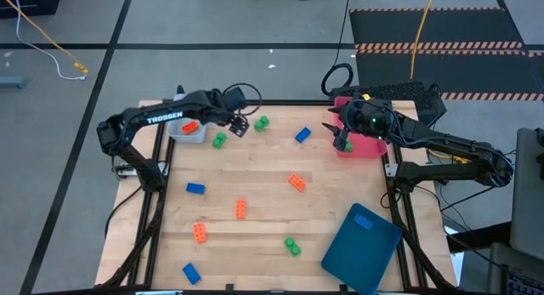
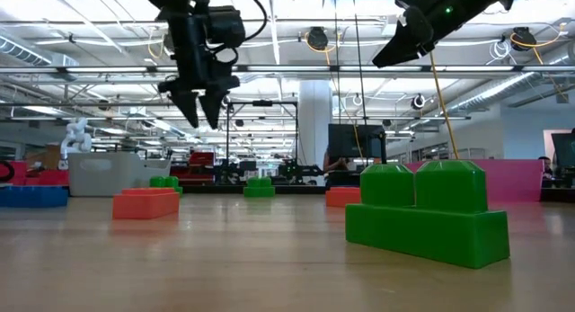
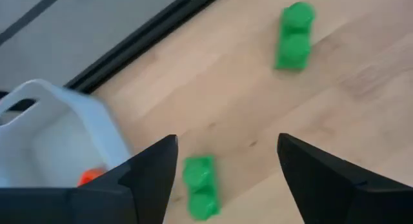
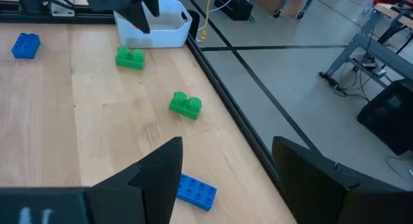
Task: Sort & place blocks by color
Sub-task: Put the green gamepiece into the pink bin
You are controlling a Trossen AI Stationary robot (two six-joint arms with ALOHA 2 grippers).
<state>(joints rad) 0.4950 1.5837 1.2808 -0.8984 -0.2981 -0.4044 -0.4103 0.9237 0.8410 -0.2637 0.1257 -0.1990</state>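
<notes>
The left gripper [image 1: 239,125] hangs above the wooden table [image 1: 255,235] with its two dark fingers [image 3: 151,179] spread apart and nothing between them. It is just beside the pale-blue tray [image 1: 189,132], a smooth, rounded plastic bin in which one orange block [image 1: 189,126] lies. Directly under the gripper, next to that tray, sits a green block [image 1: 219,140]; a second green block [image 1: 261,122] lies a little farther from the tray, along the table's edge. Nothing stands between the fingers and the green block below.

The right gripper [image 1: 342,142] hovers far from the pale-blue tray, at the pink tray [image 1: 365,147], fingers parted and empty. A blue block [image 1: 303,135] lies between the two trays.

Farther from the pale-blue tray, studded blocks are scattered over the light, grained wood: three orange, two blue and one green [image 1: 292,246]. A dark-teal tray [image 1: 363,240] with rounded corners rests tilted at the near right corner.

Beyond the table spreads a grey floor with cables, and a bright workshop hall.
</notes>
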